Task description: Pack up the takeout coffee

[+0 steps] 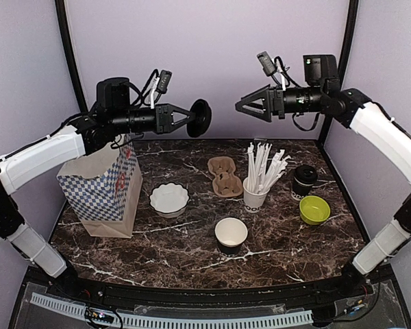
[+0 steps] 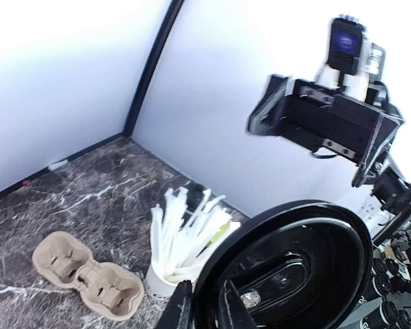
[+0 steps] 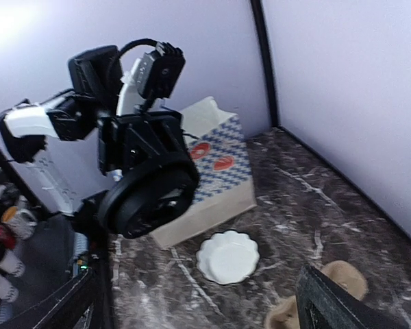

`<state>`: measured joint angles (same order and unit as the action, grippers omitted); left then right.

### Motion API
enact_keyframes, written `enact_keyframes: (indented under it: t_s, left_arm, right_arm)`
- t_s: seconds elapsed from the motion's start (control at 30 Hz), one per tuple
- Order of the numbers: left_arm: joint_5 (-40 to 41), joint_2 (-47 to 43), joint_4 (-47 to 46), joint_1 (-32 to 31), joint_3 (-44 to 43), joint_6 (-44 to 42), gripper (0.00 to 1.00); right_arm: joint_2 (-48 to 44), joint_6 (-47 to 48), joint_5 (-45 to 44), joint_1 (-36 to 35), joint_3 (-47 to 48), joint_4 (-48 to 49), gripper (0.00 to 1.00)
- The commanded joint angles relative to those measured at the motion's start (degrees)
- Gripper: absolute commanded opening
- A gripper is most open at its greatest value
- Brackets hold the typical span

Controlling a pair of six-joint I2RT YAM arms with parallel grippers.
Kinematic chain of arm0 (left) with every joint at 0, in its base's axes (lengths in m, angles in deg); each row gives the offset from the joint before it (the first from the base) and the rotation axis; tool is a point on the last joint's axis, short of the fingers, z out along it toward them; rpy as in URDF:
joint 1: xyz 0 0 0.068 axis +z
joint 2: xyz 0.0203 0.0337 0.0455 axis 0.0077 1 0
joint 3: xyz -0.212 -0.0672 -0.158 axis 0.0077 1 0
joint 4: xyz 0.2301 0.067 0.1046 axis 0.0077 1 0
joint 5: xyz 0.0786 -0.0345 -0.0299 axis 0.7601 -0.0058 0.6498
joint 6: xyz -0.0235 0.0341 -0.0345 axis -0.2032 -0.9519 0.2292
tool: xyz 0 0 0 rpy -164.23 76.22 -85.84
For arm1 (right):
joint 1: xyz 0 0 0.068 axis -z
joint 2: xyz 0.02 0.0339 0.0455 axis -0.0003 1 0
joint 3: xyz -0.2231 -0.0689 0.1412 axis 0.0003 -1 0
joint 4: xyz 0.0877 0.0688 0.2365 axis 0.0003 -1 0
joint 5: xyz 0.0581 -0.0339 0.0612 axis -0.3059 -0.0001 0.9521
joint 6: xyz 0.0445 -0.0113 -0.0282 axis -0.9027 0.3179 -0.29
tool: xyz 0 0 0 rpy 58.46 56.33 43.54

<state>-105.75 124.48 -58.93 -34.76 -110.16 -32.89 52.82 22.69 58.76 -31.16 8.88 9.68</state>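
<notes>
My left gripper is raised above the table's back left and is shut on the rim of a black plastic lid, held on edge. The lid fills the lower right of the left wrist view, pinched between my fingers. My right gripper is open and empty, raised opposite the lid and facing it; the lid shows in its view. One black cup, white inside, stands open at the table's middle front. The other black cup stands lidded at the right.
A blue-checked paper bag stands open at the left. A white scalloped dish, a cardboard cup carrier, a white cup of straws and a lime-green bowl sit across the marble table.
</notes>
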Motion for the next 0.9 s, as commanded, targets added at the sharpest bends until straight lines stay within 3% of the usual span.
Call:
enact_keyframes:
  t_s: [0.0, 0.1, 0.2, 0.6, 0.87]
  left_arm:
    - [-4.6, -4.7, -18.7, 0.0, 7.5, 1.4, 0.14]
    - [-4.8, -6.2, -21.1, 0.1, 11.2, 0.6, 0.15]
    - [-5.5, -7.1, -24.0, 0.0, 13.2, 0.8, 0.15]
    - [-8.6, -5.4, -26.8, -0.9, 13.1, 1.6, 0.15]
    - [-8.2, -5.7, -25.9, -2.8, 13.0, 0.3, 0.16]
  right_arm:
    - [3.6, -25.0, 24.3, 0.1, -5.1, 19.2, 0.98]
    - [4.3, -39.8, 29.2, -0.4, -11.3, 36.3, 0.98]
    - [5.2, -48.3, 31.2, -1.7, -15.0, 47.7, 0.99]
    - [9.3, -59.6, 32.5, -5.5, -15.7, 59.1, 0.99]
    - [11.4, -60.2, 32.4, -7.3, -13.7, 59.1, 0.99]
